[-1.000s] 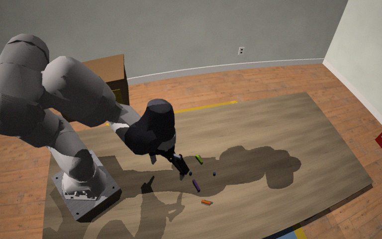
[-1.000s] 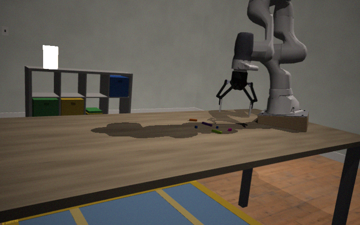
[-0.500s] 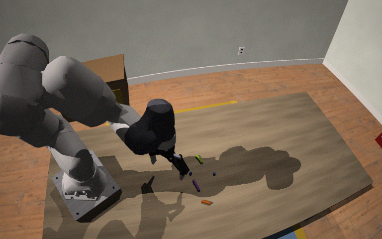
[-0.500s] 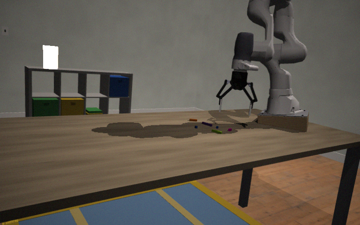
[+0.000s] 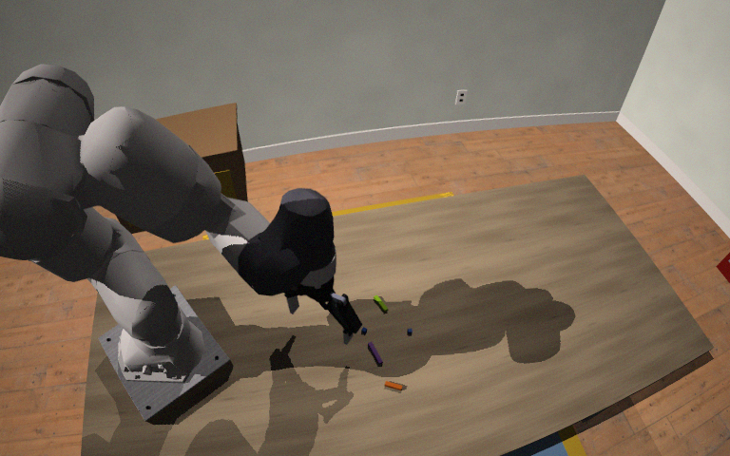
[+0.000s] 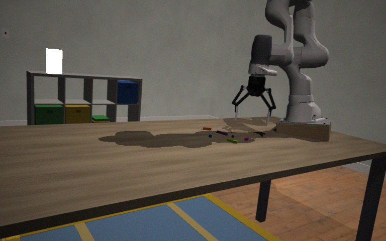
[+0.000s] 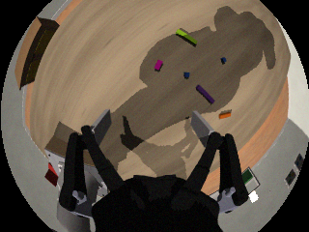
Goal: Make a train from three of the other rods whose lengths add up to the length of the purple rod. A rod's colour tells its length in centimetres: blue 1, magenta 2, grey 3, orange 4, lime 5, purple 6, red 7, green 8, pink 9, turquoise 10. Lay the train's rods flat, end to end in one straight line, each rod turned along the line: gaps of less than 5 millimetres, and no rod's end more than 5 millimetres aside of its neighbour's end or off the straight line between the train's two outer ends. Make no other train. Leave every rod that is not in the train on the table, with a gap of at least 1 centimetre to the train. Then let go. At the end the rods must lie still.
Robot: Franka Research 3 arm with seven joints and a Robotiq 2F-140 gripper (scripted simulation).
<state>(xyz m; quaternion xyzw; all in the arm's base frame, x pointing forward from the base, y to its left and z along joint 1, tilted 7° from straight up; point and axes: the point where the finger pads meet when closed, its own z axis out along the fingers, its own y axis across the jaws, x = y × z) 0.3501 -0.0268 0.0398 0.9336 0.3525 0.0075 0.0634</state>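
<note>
Pincer [image 5: 321, 324] [image 6: 252, 121] [image 7: 151, 117] nearest the wrist lens: spread wide, nothing held, above the table [image 5: 538, 241] [image 6: 85, 170] [image 7: 97, 63]. Clock positions below: wrist view, about the purple rod [image 5: 374, 353] [image 6: 221, 132] [image 7: 205, 94], lying flat.

Orange rod [image 5: 393, 385] [image 6: 207, 128] [image 7: 225, 115], between 4 and 5 o'clock: probably light, stiff; grip mid-length across its narrow sides.

Near blue rod [image 5: 364, 331] [image 6: 232, 136] [image 7: 186, 75], between 10 and 11. Magenta rod [image 6: 246, 138] [image 7: 158, 65], 10; hidden from top. Far blue rod [image 5: 410, 332] [image 6: 209, 136] [image 7: 223, 60], 1. Lime rod [image 5: 380, 304] [image 6: 232, 140] [image 7: 186, 37], between 11 and 12.

Sum: 4+1+1=6, so orange plus both blues; magenta and lime stay out. Train not yet built. Blues likely stiff but easily nudged: centre the pads on opposite sides, keep join ends free.

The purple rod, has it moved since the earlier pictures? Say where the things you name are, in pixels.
No, the purple rod [image 5: 374, 353] [image 6: 221, 132] [image 7: 205, 94] lies in the same place relative to the arm's base [image 5: 217, 370] [image 6: 301, 132].
</note>
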